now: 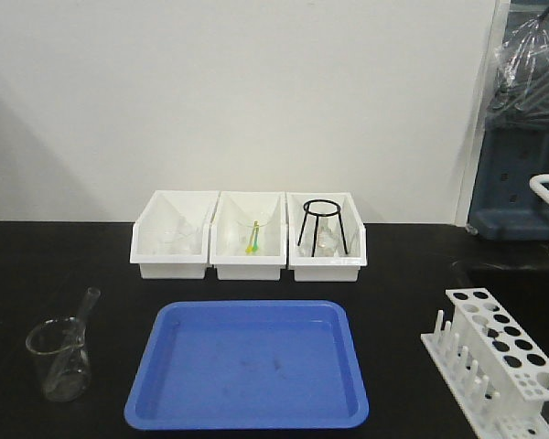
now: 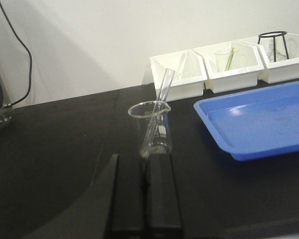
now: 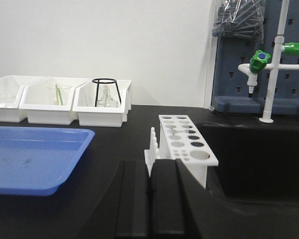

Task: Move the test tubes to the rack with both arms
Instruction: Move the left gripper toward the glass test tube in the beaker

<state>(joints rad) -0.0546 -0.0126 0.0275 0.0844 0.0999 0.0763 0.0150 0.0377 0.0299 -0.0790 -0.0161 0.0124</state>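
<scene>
Front view. One test tube [image 1: 80, 320] is a slim clear glass tube with an open round rim. It stands tilted in a beaker [image 1: 46, 352] at the lower left of the frame, on the black table [image 1: 55, 265]. Its rim pokes out above the beaker lip toward the upper right. Its lower end is hard to make out through the glass. The rack [image 1: 512, 352] is white, with a top plate of round holes and a row of upright pegs along its left side. It stands at the lower right, well apart from the beaker, and the frame edge cuts off its near end. A blue tray [image 1: 247, 375] lies between them. Three white bins [image 1: 247, 242] stand behind the tray. Their clear contents are hard to make out.

Left wrist view. The left gripper [image 2: 145, 172] occupies the lower centre. Its fingers lie together with only a thin seam between them and grip nothing. The beaker [image 2: 150, 129] stands just beyond the fingertips, with the test tube [image 2: 162, 94] leaning in it.

Right wrist view. The right gripper [image 3: 149, 172] is likewise closed and grips nothing. The rack [image 3: 187, 144] stands just beyond it, and the fingertips hide its lower near corner.
</scene>
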